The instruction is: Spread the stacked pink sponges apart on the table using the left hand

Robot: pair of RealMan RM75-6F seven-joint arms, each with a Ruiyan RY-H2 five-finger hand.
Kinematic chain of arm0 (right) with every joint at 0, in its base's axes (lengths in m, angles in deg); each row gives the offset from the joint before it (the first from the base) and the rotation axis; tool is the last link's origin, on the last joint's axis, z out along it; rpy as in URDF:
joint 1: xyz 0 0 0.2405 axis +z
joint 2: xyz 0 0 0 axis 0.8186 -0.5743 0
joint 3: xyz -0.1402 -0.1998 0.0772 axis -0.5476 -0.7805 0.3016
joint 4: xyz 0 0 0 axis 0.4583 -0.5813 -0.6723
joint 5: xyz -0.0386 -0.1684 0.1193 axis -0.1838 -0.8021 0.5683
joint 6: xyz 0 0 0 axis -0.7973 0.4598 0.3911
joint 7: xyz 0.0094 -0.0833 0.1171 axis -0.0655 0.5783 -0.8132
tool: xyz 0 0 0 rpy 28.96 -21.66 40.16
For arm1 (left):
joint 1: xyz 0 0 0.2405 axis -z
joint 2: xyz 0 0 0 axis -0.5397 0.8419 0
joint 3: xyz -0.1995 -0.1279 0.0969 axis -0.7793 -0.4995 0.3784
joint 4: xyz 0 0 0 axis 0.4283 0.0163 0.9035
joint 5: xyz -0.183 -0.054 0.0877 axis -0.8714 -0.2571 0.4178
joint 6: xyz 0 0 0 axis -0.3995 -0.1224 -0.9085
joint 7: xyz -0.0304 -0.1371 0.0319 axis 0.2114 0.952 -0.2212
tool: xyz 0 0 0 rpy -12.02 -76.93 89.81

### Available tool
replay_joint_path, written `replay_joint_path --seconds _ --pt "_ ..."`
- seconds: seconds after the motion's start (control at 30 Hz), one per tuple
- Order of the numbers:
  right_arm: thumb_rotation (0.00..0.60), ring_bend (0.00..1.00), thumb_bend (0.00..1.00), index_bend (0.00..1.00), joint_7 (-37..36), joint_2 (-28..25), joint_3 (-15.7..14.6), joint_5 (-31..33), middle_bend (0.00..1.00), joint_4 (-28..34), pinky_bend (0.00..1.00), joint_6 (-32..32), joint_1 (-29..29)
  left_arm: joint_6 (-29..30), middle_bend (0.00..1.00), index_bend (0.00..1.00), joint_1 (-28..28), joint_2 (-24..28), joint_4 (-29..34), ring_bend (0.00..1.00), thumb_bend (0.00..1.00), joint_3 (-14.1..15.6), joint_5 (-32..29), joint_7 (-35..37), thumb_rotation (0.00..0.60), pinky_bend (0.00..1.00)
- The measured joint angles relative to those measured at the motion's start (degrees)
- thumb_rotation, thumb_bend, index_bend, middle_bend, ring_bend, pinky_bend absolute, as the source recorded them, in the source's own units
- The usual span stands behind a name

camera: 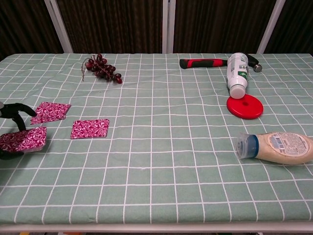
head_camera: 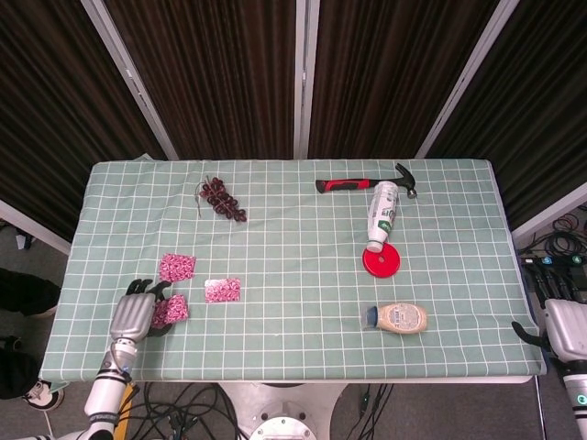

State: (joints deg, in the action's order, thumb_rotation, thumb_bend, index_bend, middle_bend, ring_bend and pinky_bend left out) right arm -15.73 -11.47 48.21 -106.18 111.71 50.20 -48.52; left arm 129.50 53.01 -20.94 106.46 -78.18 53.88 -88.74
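Three pink patterned sponges lie apart at the table's left side. One sponge point(head_camera: 177, 267) point(camera: 51, 112) lies flat farthest back. A second sponge point(head_camera: 222, 290) point(camera: 90, 128) lies flat to its right. My left hand point(head_camera: 133, 316) point(camera: 11, 111) sits at the table's front left and holds the third sponge point(head_camera: 171, 310) point(camera: 23, 139) between its fingers and thumb, low over the cloth and left of the other two. My right hand point(head_camera: 567, 330) shows only partly at the right edge, off the table; its fingers are visible.
A bunch of dark grapes point(head_camera: 223, 198) point(camera: 101, 68) lies at the back left. A red-handled hammer point(head_camera: 362, 184), a white bottle point(head_camera: 382, 213) on its side, a red lid point(head_camera: 381, 260) and a mayonnaise bottle point(head_camera: 397, 318) occupy the right half.
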Motion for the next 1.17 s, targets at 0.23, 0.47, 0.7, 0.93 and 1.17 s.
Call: replay_joint_path --seconds 0.23,0.47,0.7,0.93,1.17 --pt "0.6 0.0 0.16 0.0 -0.4 -0.2 0.2 0.1 0.0 0.0 0.0 0.4 -0.2 -0.6 0.17 0.17 -0.5 1.1 0.3 0.07 0.17 -0.5 1.2 2.2 0.6 0.09" --pt "0.6 0.0 0.16 0.0 -0.6 -0.4 0.3 0.1 0.0 0.0 0.0 0.7 -0.2 1.0 0.18 0.17 -1.2 2.9 1.7 0.07 0.16 -2.1 3.2 4.4 0.6 0.09" --pt "0.6 0.0 0.16 0.0 -1.7 -0.7 0.6 -0.4 0.0 -0.1 0.0 2.1 -0.6 4.9 0.18 0.17 -1.6 4.1 -1.2 0.07 0.14 -2.8 12.2 11.6 0.6 0.1" --pt "0.6 0.0 0.15 0.0 -1.4 -0.9 0.3 -2.6 0.0 0.0 0.0 4.4 -1.1 11.4 0.15 0.17 -3.1 7.6 -7.4 0.02 0.13 -2.5 20.5 13.9 0.6 0.09" --pt "0.6 0.0 0.14 0.0 2.0 0.3 -0.5 -6.7 0.0 -0.2 0.0 8.4 -1.7 13.2 0.14 0.16 -7.5 12.3 -1.8 0.02 0.13 -0.6 19.2 6.6 0.6 0.09"
